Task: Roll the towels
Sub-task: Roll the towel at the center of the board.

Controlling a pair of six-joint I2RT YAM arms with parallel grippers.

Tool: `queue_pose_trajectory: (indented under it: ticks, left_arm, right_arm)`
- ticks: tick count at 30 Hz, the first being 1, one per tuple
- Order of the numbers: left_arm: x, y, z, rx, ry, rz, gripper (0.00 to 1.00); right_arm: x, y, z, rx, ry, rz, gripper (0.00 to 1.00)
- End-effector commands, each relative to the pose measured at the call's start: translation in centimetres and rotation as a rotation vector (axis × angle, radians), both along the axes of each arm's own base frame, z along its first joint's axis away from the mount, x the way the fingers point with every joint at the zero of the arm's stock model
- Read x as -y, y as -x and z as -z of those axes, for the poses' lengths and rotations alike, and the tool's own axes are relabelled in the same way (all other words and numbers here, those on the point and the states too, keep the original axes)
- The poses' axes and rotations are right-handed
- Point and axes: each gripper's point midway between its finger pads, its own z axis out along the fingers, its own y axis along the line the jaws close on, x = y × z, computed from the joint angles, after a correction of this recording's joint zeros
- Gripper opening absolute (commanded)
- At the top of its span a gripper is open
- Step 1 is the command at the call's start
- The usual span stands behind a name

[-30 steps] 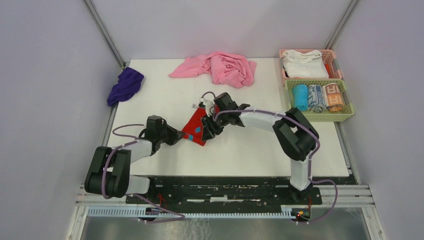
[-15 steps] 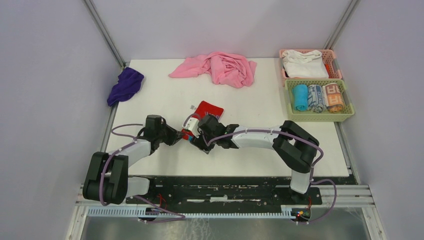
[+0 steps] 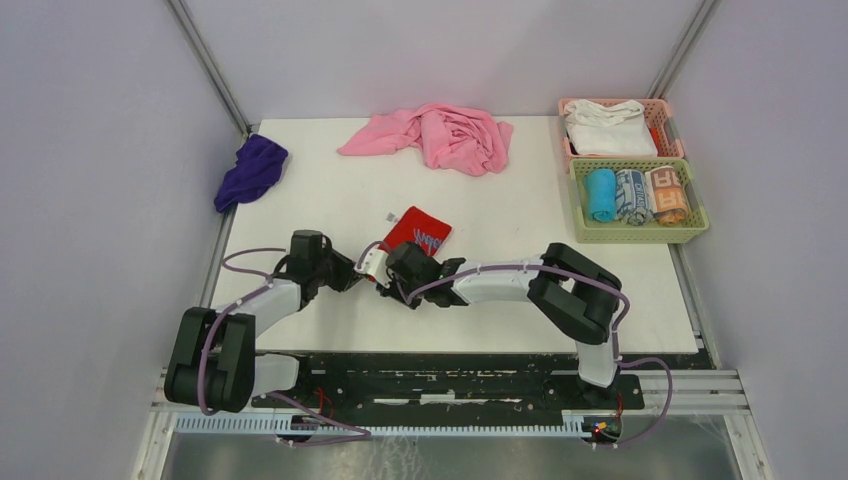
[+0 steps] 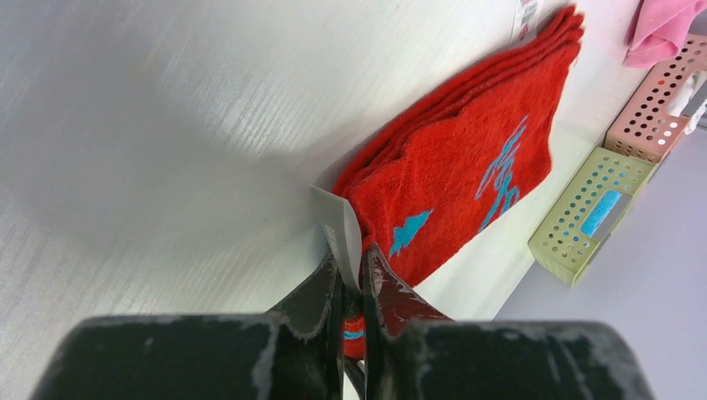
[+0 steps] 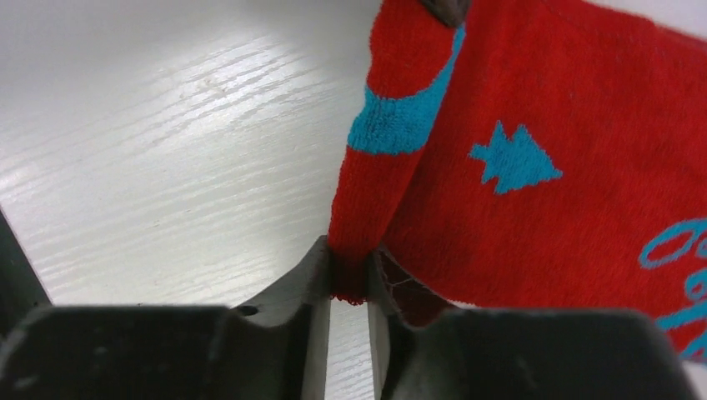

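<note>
Red towel (image 3: 420, 232) with light blue markings lies folded in several layers near the middle of the table (image 3: 520, 300), a small white tag (image 3: 390, 215) sticking out at its far left corner. Its near corner is lifted and pinched. The left gripper (image 3: 360, 274) has its jaws nearly together on the towel's corner, with a pale flap (image 4: 338, 227) caught between the fingers in the left wrist view. The right gripper (image 3: 388, 282) is closing on a folded edge of the same towel, red cloth filling the narrow gap between its fingers (image 5: 313, 275). The two grippers sit just beside each other. Purple towel (image 3: 250, 170) lies crumpled, hanging over the table's far left edge, well apart from both arms. A large pink cloth (image 3: 435, 135) is bunched at the far edge. At the far right stand a pink basket (image 3: 662, 110) holding a white cloth (image 3: 608, 132) and a green basket (image 3: 640, 236) holding three rolled towels (image 3: 635, 195).
</note>
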Motion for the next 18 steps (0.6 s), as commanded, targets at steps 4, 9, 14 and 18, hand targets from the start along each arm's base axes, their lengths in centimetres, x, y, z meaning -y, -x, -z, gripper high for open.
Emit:
queue_pose_trajectory:
  ticks: [4, 9, 14, 18]
  left_arm:
    - [-0.7, -1.2, -3.0, 0.067, -0.007, -0.048, 0.17]
    - [-1.5, -1.2, -3.9, 0.101, -0.067, -0.048, 0.47]
    - [-2.1, -0.7, -4.6, 0.129, -0.103, -0.030, 0.68]
    - [-1.7, -0.3, -4.7, 0.158, -0.095, 0.006, 0.75]
  right_arm:
    - [-1.3, 0.9, -1.7, -0.268, -0.154, -0.037, 0.04]
    - [-1.7, 1.5, -3.7, -0.636, -0.340, -0.040, 0.00]
    - [-1.5, 1.3, -4.5, -0.908, -0.472, -0.025, 0.00]
    - [-1.5, 0.3, -4.6, -1.077, -0.578, 0.026, 0.00]
